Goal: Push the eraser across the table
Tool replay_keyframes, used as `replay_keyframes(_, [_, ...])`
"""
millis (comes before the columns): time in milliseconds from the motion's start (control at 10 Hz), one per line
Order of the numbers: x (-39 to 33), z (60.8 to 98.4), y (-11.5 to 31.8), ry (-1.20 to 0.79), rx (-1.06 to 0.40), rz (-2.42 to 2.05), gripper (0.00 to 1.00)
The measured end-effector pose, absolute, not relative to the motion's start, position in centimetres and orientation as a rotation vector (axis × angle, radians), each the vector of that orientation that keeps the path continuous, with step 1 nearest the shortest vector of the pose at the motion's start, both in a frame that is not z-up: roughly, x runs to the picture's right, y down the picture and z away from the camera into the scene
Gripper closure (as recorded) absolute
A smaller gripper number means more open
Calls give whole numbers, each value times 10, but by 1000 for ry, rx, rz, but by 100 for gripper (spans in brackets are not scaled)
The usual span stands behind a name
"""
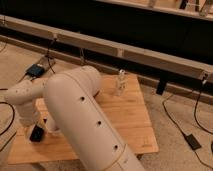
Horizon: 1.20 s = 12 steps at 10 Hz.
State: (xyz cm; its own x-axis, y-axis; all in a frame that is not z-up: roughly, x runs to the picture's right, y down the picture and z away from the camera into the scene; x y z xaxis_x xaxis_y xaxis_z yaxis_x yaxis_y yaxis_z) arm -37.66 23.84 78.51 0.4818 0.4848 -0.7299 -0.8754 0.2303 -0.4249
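Note:
The eraser, a small flat black block, lies near the left front corner of the bamboo table. My white arm fills the foreground and bends back to the left. Its wrist comes down right over the eraser, and my gripper sits at the eraser's top edge, mostly hidden behind the wrist. I cannot tell whether it touches the eraser.
A small pale bottle-like object stands near the table's far edge. A black box with cables lies on the floor at the far left. A power adapter and cord lie on the floor at the right. A long low rail runs behind the table.

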Motion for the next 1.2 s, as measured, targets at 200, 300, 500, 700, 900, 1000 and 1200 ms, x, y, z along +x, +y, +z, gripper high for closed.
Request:
replay_keyframes(200, [-379, 790, 239, 487, -939, 982, 35])
replay_keyframes(300, [-383, 792, 240, 478, -946, 975, 35])
replay_keyframes(500, [-393, 799, 244, 467, -966, 956, 35])
replay_keyframes(700, [-401, 803, 244, 466, -975, 939, 35])
replay_keyframes(900, [-412, 807, 239, 461, -974, 920, 35])
replay_keyframes(1000, [-424, 806, 234, 453, -971, 900, 35])
replay_keyframes(1200, [-437, 804, 226, 441, -980, 889, 35])
